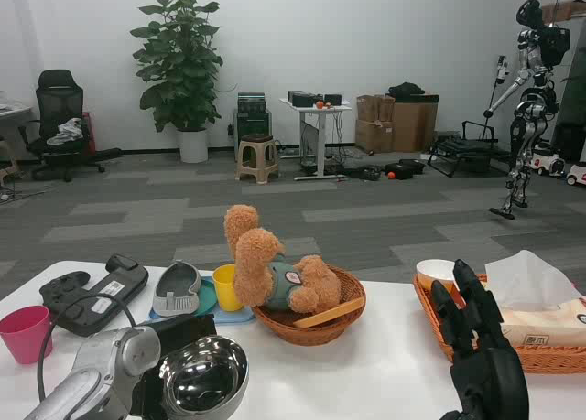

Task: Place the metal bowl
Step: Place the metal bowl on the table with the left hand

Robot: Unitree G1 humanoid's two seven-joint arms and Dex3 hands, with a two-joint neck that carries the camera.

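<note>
A shiny metal bowl (203, 377) is at the lower left of the head view, just above the white table (366, 374). My left hand (169, 365) grips it at its left rim, the black fingers mostly hidden behind the bowl and the silver forearm. My right hand (481, 347) is raised at the lower right with its fingers straight and apart, holding nothing, in front of the tissue basket.
A wicker basket (311, 324) with a teddy bear (270, 274) stands mid-table. Left of it are a yellow cup (225, 287), a grey shoe (177, 287) on a teal plate, a black controller (92, 296) and a pink cup (25, 333). A tissue basket (540, 338) holds tissues and a white cup (436, 272).
</note>
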